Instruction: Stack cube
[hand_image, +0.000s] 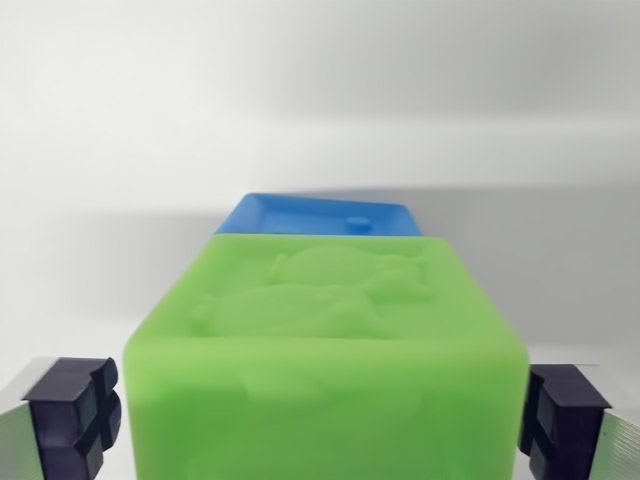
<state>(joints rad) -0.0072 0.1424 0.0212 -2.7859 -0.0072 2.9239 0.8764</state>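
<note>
Tool (322, 415) pads (72, 415) sit on both sides of green cube (325, 350), lower half cut off; blue cube (320, 215) mostly hidden behind it; desk (320, 100) washed out.

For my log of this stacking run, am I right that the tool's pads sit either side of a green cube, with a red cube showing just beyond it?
Not quite: the cube beyond is a blue cube, not red. The wrist view shows it past the green cube, which sits between the pads of the tool.

Soft, even light; blurred pale background.
</note>
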